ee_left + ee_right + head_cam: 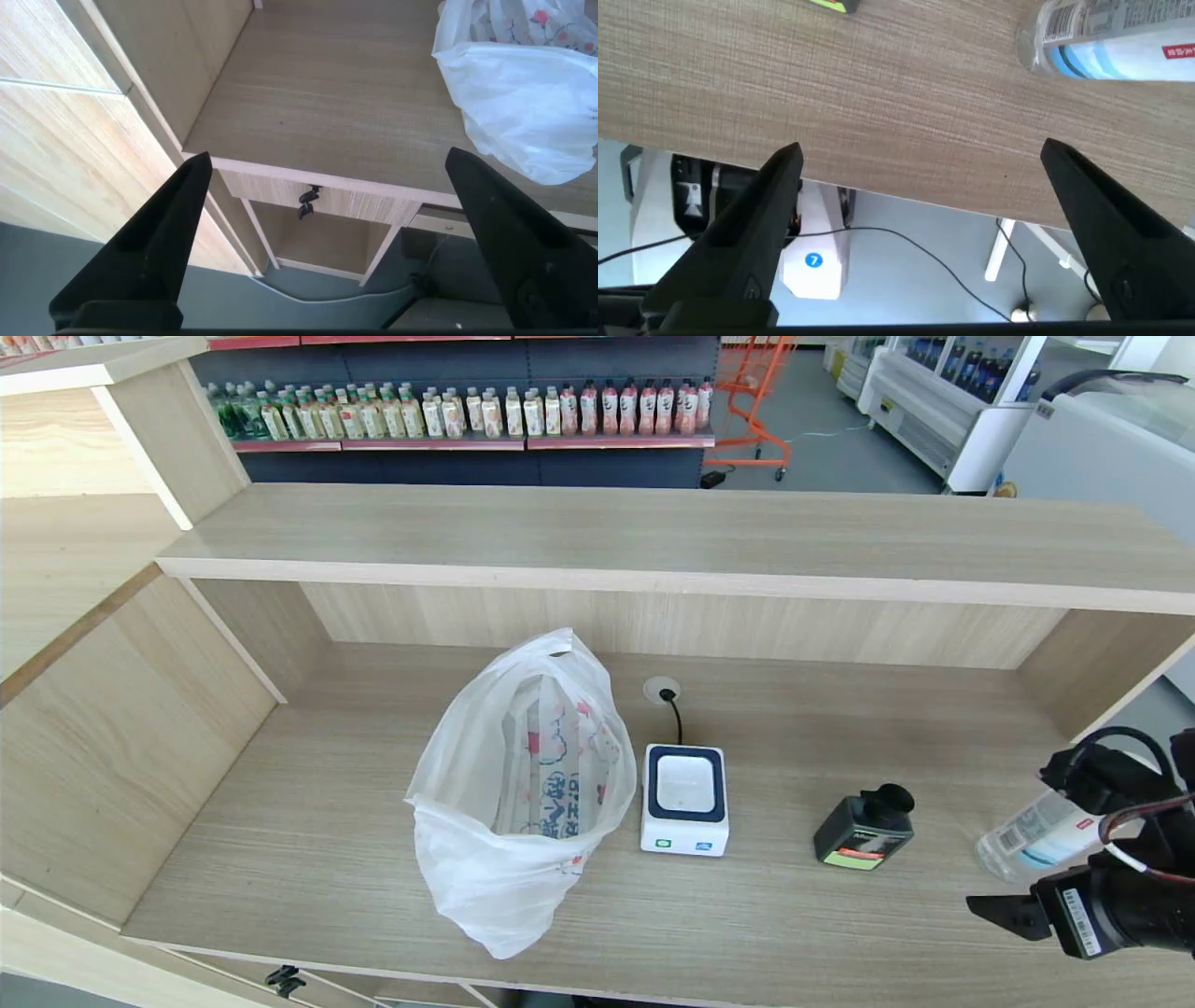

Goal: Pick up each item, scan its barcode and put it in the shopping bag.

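A white plastic shopping bag [523,803] stands open on the counter with a pink-and-blue print; it also appears as the bag [528,93] in the left wrist view. Right of it sits the white barcode scanner [684,798]. A dark bottle with a green label [864,831] lies further right. A clear water bottle [1036,835] lies at the far right, seen closer as the bottle [1120,37]. My right gripper [920,233] is open and empty, above the counter near the water bottle. My left gripper [327,243] is open and empty, off the front edge left of the bag.
The wooden counter [327,840] has side walls and a raised shelf [653,537] along the back. The scanner's cable runs to a hole [661,690] behind it. A drawer lock with a key [306,199] sits under the front edge.
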Available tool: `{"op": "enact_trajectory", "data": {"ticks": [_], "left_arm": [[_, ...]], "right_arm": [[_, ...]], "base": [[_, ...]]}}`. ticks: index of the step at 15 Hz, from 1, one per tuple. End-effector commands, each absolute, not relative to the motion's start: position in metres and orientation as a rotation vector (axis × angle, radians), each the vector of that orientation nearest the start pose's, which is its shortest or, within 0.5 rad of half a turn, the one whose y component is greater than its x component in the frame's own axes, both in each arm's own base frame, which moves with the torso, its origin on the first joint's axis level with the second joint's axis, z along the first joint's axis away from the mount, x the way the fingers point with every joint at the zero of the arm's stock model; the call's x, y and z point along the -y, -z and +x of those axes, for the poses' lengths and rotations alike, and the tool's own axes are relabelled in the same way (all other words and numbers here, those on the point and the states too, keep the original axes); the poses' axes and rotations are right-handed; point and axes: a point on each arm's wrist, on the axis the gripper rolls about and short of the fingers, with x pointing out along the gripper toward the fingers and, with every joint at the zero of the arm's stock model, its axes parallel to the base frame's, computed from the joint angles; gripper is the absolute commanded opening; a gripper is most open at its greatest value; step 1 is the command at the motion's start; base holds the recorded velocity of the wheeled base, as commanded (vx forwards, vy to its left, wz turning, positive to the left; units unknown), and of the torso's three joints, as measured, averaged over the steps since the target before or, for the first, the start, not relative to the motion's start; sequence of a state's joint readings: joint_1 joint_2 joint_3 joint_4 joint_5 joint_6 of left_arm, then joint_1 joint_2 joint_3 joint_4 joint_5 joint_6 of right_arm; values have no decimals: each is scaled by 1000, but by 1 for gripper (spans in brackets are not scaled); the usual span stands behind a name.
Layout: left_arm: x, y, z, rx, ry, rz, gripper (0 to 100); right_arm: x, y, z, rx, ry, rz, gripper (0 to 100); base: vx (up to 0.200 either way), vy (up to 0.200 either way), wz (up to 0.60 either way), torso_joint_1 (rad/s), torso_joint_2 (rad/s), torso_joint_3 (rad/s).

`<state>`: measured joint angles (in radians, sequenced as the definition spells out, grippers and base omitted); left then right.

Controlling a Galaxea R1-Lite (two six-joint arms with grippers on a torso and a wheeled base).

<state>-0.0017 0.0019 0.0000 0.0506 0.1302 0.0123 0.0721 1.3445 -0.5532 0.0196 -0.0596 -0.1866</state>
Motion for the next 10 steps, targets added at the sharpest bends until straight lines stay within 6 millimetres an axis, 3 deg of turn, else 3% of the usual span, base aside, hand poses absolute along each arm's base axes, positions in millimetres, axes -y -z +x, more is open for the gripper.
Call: {"op": "enact_trajectory", "data": {"ticks": [1, 5, 10], "left_arm": [[-3, -70, -23, -53, -129, 16, 100], [-3, -70, -23, -53, -129, 16, 100], [-3, -70, -23, -53, -129, 16, 100]], "right_arm": [[-12, -128, 203, -857, -104, -263, 100], [-16, -115, 238, -733, -154, -381, 100], [-33, -104, 253, -709, -297, -422, 100]], "base": [[0, 0, 0, 0, 0, 0], [0, 0, 0, 0, 0, 0], [0, 0, 0, 0, 0, 0]]}}
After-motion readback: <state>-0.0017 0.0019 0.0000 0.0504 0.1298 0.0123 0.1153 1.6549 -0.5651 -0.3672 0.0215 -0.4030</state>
